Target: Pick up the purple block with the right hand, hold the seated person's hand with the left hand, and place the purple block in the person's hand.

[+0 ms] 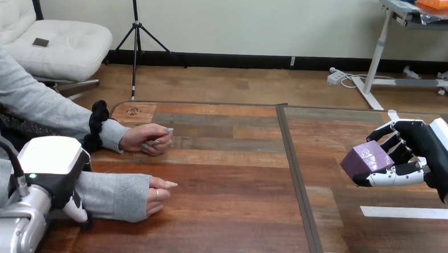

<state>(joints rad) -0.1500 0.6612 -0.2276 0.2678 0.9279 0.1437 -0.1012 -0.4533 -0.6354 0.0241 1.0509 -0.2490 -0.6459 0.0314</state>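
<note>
The purple block is off the table at the right, gripped between the thumb and curled fingers of my right hand. My left hand sits low at the left, its white back toward me, over the grey sleeve of the person's nearer forearm; I cannot tell whether it touches the sleeve. The person's nearer hand rests on the table in a loose fist, just right of my left hand. Their farther hand lies on the table behind it, fingers curled.
A dark seam runs front to back across the wooden table between the two halves. A white tape strip lies on the table under my right hand.
</note>
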